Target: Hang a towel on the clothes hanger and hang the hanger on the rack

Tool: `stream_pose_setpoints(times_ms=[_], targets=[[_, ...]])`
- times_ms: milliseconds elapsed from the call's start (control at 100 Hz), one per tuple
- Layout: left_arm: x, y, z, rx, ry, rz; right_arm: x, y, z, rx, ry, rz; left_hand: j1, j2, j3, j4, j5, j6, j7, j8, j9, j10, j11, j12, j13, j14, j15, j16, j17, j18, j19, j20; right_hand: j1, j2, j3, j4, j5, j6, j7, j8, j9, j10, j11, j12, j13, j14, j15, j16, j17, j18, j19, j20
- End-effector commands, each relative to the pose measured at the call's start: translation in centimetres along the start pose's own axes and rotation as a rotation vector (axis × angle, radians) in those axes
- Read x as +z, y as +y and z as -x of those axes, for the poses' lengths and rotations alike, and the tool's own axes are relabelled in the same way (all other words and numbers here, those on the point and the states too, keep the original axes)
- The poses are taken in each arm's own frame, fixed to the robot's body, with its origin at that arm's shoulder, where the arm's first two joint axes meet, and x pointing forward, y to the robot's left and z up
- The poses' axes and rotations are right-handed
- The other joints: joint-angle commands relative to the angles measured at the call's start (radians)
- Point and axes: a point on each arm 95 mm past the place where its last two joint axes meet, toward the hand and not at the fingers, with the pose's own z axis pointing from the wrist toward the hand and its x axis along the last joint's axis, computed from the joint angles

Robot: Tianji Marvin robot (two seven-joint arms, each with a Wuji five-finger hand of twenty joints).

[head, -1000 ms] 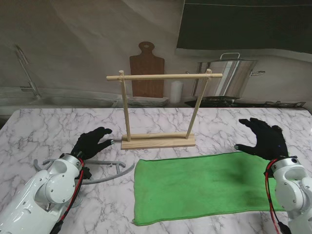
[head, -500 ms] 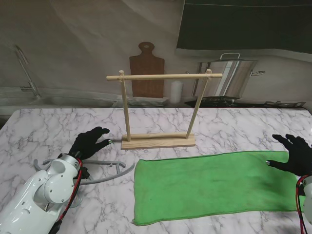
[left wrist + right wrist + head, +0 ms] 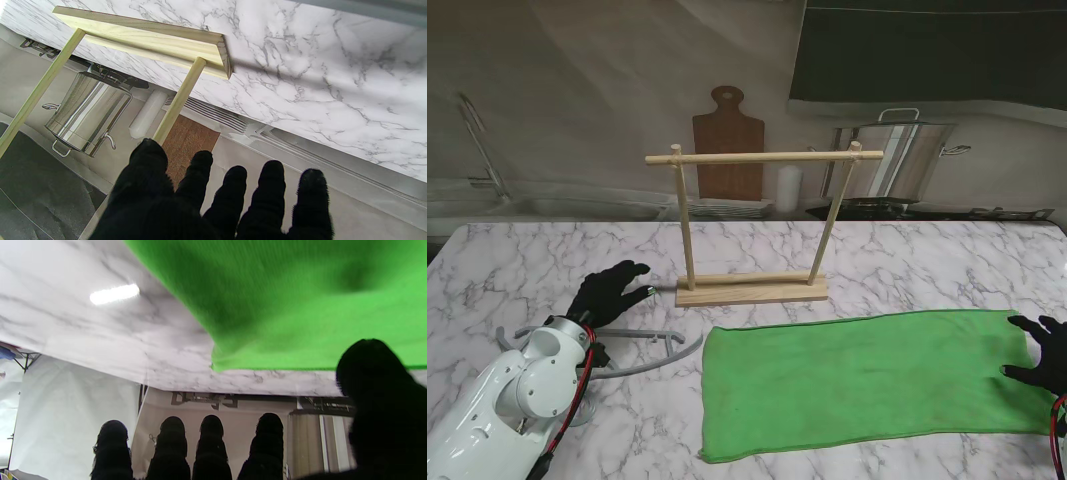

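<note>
On the marble table [image 3: 517, 260]: one towel [image 3: 857, 380], one hanger [image 3: 642, 350], one rack [image 3: 752, 225], two hands' fingers [image 3: 273, 186] spread.

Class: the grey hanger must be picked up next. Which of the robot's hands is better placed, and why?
Left. The left hand is open right by the hanger; the right hand is at the towel's far right end.

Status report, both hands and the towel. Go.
Left hand open, over the hanger. Right hand open at the towel's right end. Towel flat on the table, hanger bare, rack standing clear.
</note>
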Motion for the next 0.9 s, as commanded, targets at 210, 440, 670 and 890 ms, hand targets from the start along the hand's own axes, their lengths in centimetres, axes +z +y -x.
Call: stream_pose_setpoints(times_ms=[210,440,670,890], targets=[[0.0,0.4,0.1,0.000,-0.007,0.019,0.7,-2.0,-0.2,-0.006,-0.039,-0.081,0.004,0.070,-0.006,0.005,0.003,0.004,-0.017,-0.018,-0.005,0.004,-0.005,0.008,-0.021,0.010,-0.012,-0.008,-0.001,-0.006,-0.116,-0.004,0.089,0.012,0.014,0.048,-0.017,-0.053,0.003,0.019,-0.033,-0.006,-0.038,-0.014,-0.032,-0.019,-0.032,-0.022,-0.019,-0.020,-0.038,-0.019],[0.1,0.3,0.1,0.001,-0.009,0.016,1.3,-3.2,-0.6,0.005,-0.072,-0.117,0.025,0.076,-0.005,0.005,0.004,0.002,-0.016,-0.018,-0.005,0.003,-0.005,0.008,-0.021,0.010,-0.012,-0.008,-0.001,-0.005,-0.120,-0.003,0.149,0.051,-0.025,0.117,-0.027,-0.072,-0.062,-0.025,-0.048,-0.008,-0.078,-0.034,-0.048,-0.028,-0.034,-0.027,-0.028,-0.029,-0.051,-0.014],[0.1,0.3,0.2,0.008,-0.008,0.021,1.6,-4.3,-1.1,0.003,-0.089,-0.153,0.031,0.074,-0.009,0.005,0.005,0.001,-0.016,-0.017,-0.007,0.003,-0.006,0.008,-0.022,0.010,-0.012,-0.008,0.000,-0.006,-0.124,-0.003,0.168,0.088,-0.057,0.041,0.043,-0.102,0.039,-0.004,-0.054,-0.031,-0.136,-0.061,-0.071,-0.083,-0.044,-0.057,-0.035,-0.055,-0.066,-0.009],[0.1,0.3,0.3,0.007,-0.009,0.021,1.5,-5.2,-1.5,0.002,-0.087,-0.177,0.029,0.074,-0.009,0.004,0.004,0.000,-0.016,-0.018,-0.010,0.003,-0.006,0.007,-0.024,0.009,-0.013,-0.009,0.000,-0.005,-0.130,-0.003,0.242,0.118,-0.134,0.021,0.279,-0.152,0.292,0.011,-0.009,-0.092,-0.186,-0.084,-0.065,-0.140,-0.043,-0.075,-0.028,-0.074,-0.087,0.000]])
